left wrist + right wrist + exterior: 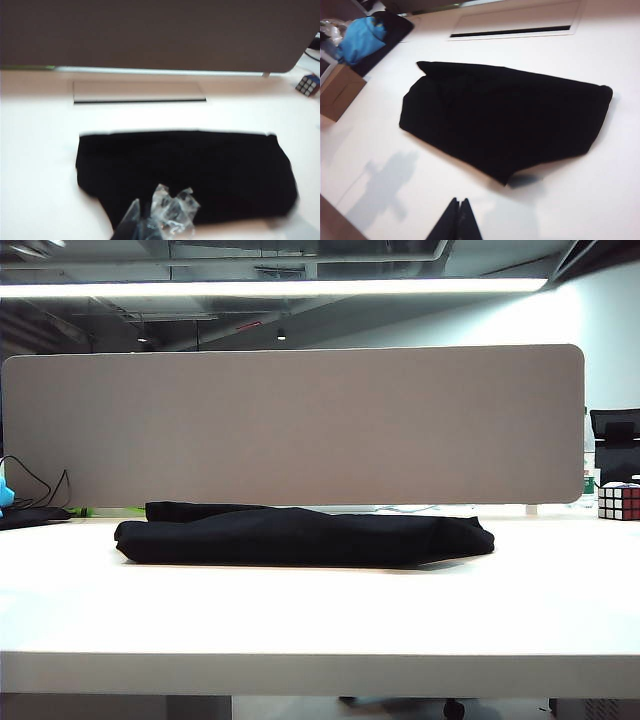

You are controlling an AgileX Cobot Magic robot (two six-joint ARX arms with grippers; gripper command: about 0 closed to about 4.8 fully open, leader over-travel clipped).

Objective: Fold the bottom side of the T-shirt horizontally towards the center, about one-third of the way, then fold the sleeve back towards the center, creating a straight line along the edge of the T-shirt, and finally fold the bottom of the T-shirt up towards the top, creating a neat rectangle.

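Wrist views alone show left gripper and right gripper closed.

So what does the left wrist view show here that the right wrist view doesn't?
Only the left wrist view shows the Rubik's cube and the shut left gripper with crinkled clear plastic on it. Only the right wrist view shows the blue object, the cardboard box and the shut right gripper. Both show the folded T-shirt on the white table and the table's slot.
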